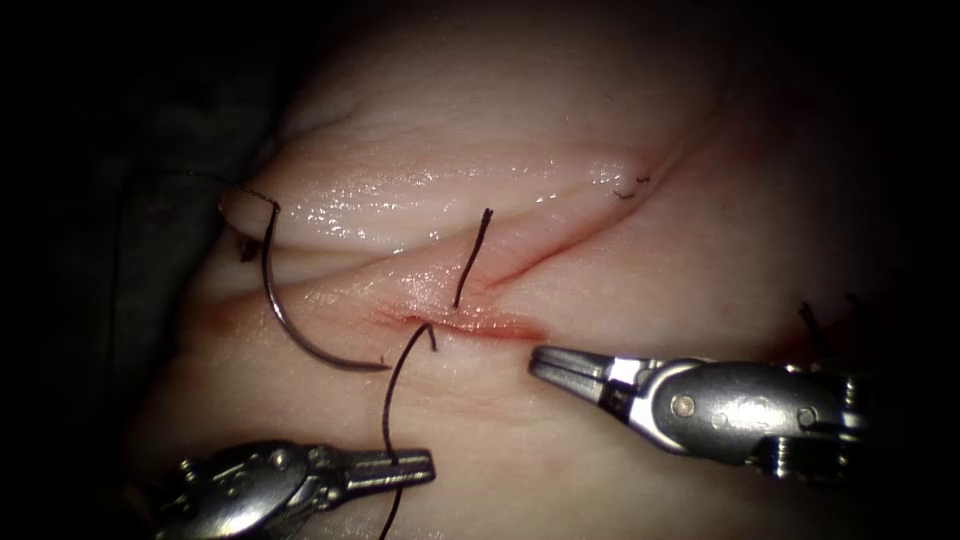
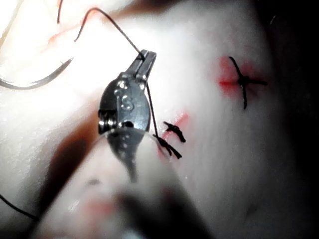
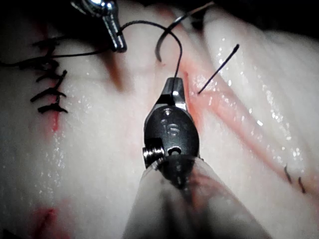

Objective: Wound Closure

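1. Endoscope view: the left tool point(image 1: 405, 468), at the lower left of the frame, has its jaws pressed together on the thread point(image 1: 392, 400), which rises from them to the cut point(image 1: 470, 322) at centre. A free thread end point(image 1: 472, 258) stands up from the cut's upper edge. The needle point(image 1: 300, 320) lies loose on the tissue point(image 1: 620, 120) left of the cut, held by neither tool; I cannot tell whether its tip is in the tissue. The right tool point(image 1: 555, 365), at the lower right, holds nothing, its jaws together or nearly so. Risk, as I judge it: a hard pull on the thread could tear the cut's soft edge or drag the short end through.

2. Left wrist view: the left tool point(image 2: 144, 59) pinches the thread partway back along its jaws, behind the tips. So shallow a hold could slip. Finished stitches point(image 2: 242, 80) lie well apart.

3. Right wrist view: the right tool point(image 3: 173, 89) sits just beside the cut with nothing in it, near the thread loop, which it could snag.
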